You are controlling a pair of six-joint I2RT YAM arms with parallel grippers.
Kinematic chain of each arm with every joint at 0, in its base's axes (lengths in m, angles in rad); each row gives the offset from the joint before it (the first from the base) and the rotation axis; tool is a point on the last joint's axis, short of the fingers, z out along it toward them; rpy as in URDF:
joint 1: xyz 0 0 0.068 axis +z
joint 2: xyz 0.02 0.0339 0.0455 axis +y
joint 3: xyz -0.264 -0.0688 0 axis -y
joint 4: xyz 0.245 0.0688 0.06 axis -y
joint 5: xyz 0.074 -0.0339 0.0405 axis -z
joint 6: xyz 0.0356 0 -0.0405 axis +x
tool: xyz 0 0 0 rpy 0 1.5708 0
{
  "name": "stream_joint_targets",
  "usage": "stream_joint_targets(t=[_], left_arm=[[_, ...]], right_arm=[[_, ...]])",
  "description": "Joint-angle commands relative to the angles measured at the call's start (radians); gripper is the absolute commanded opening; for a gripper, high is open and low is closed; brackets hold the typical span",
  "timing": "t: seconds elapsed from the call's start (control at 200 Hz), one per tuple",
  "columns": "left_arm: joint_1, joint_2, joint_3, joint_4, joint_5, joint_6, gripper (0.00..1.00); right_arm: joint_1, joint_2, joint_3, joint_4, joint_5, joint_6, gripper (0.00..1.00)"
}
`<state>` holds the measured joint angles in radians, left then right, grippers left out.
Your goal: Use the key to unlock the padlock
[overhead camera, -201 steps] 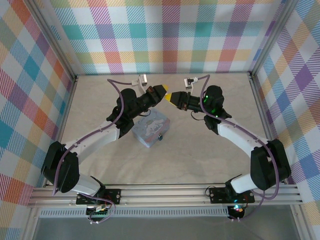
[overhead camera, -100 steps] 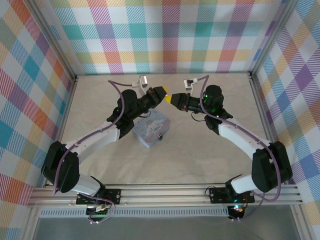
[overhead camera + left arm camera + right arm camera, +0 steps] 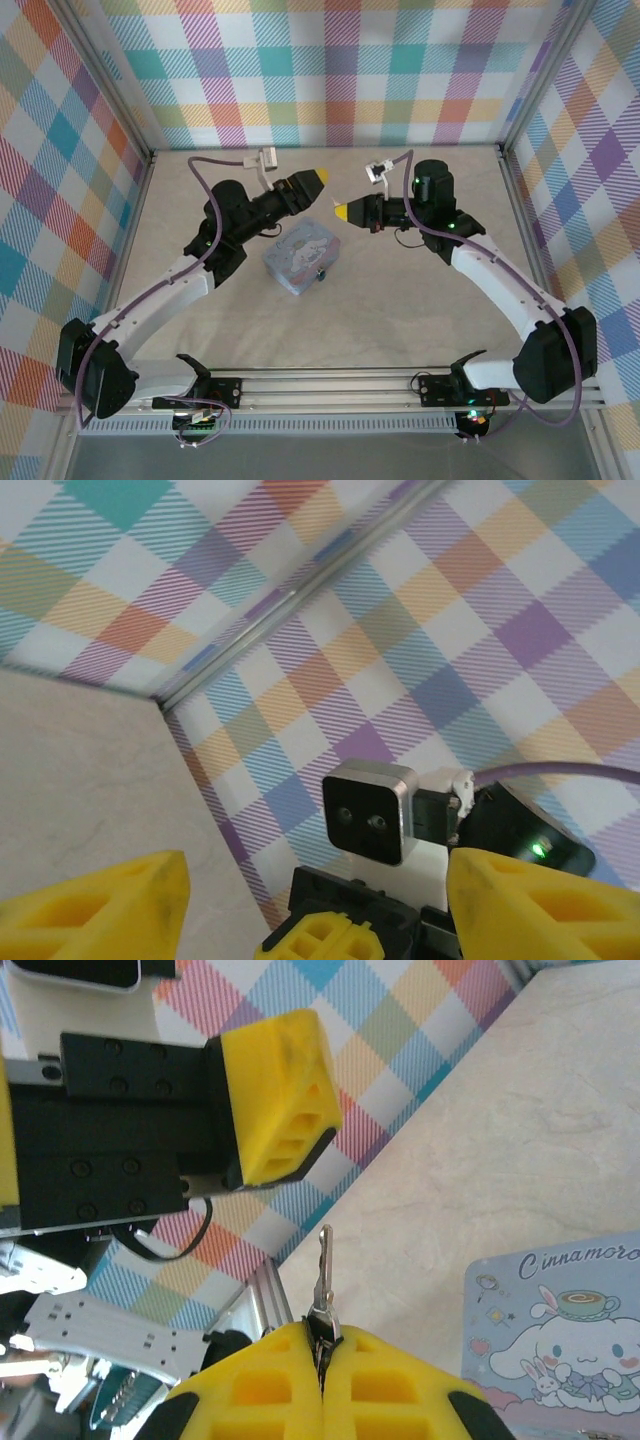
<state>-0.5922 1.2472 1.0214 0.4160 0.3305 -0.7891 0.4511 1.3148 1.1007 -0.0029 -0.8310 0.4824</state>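
Right wrist view: right fingers (image 3: 300, 1370) clenched on key (image 3: 322, 1260), pinched by one end only. Opposite, left fingers (image 3: 318, 178) released, empty. On the table (image 3: 400, 300), padlock (image 3: 321, 274) touches tin (image 3: 298, 258). Risk: thin pinch lets key twist or drop; unheld padlock may skid.

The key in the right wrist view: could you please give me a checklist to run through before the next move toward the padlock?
1. Grip: ok; the right gripper is shut on the key, blade sticking out past the fingertips.
2. Clearance: ok; the left gripper is open, apart from the key.
3. Target found: ok; the padlock lies by the near right edge of the tin.
4. Keyhole direction: cannot tell; too small.
5. Steadying: not ok; no gripper holds the padlock.
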Motion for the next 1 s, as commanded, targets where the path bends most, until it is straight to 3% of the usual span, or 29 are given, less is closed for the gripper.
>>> stream_joint_targets(t=[0.0, 0.32, 0.615, 0.995], left_arm=[[0.008, -0.006, -0.007, -0.026, 0.108, 0.064, 0.7], [0.003, 0.05, 0.016, -0.007, 0.197, 0.035, 0.65], [-0.003, 0.063, 0.019, 0.005, 0.209, 0.036, 0.34], [-0.004, 0.064, 0.025, -0.009, 0.205, 0.048, 0.04]], right_arm=[[-0.006, -0.019, 0.03, -0.034, -0.076, -0.081, 0.0], [-0.006, -0.023, 0.03, 0.063, -0.092, 0.0, 0.0], [-0.006, -0.001, 0.034, 0.088, -0.064, 0.053, 0.01], [-0.006, 0.008, 0.023, 0.108, -0.042, 0.117, 0.05]])
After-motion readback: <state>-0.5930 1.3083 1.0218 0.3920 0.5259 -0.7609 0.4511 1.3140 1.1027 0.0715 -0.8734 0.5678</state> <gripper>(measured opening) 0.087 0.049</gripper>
